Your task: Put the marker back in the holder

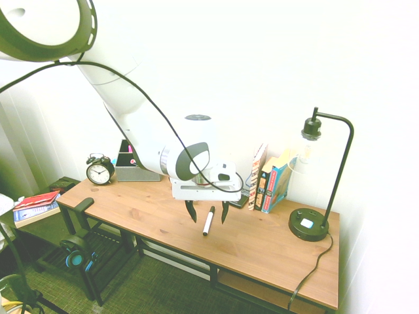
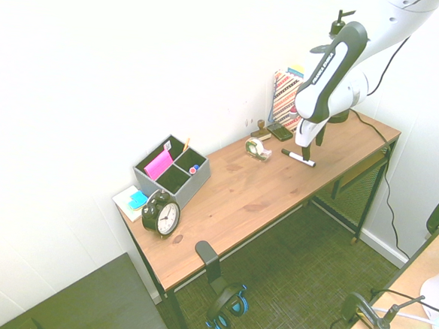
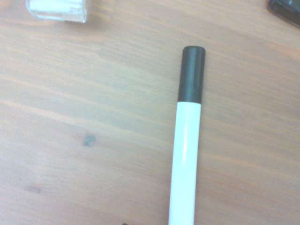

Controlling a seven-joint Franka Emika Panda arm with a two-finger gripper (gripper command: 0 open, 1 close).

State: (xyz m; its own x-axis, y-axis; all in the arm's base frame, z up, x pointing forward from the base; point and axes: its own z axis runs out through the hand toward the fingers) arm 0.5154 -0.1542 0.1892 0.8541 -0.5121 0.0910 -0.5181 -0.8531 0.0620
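Observation:
The marker lies flat on the wooden desk, a white barrel with a black cap. It fills the wrist view as marker and also appears as marker. My gripper hangs just over it, open, one dark finger on each side of the barrel and nothing held. From the other side the gripper stands close above the marker. The grey holder sits at the desk's far end by the wall, with a pink pad in one compartment. The arm hides most of the holder in the first exterior view.
A black alarm clock stands beside the holder. A tape dispenser, a phone and upright books sit close behind the marker. A black desk lamp occupies the far corner. The desk's front edge is near.

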